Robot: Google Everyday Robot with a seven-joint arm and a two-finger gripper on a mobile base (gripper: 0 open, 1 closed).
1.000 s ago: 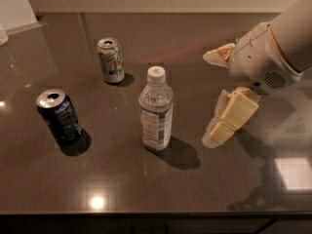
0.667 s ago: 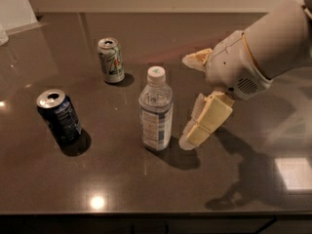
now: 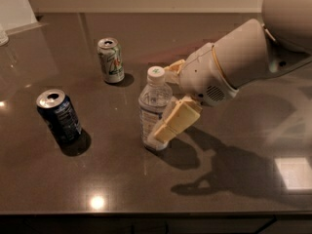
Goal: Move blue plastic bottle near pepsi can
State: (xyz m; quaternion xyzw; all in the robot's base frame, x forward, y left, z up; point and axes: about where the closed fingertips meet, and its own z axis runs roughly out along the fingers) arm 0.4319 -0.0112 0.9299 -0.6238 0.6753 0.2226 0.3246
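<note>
The blue plastic bottle point(image 3: 152, 108), clear with a white cap, stands upright in the middle of the dark table. The pepsi can point(image 3: 61, 117), dark blue with a silver top, stands upright to its left, well apart from it. My gripper point(image 3: 162, 101) has come in from the right and straddles the bottle. One cream finger point(image 3: 175, 122) lies across the bottle's near side and the other shows behind its cap. The jaws stand open around the bottle, which rests on the table.
A green-and-white 7UP can point(image 3: 111, 61) stands behind and left of the bottle. The table's front edge point(image 3: 146, 212) runs along the bottom. My arm point(image 3: 243, 57) reaches in from the upper right and casts a shadow on the table to the right.
My gripper has moved left from beside the bottle until its fingers straddle it. The bottle and both cans have not moved.
</note>
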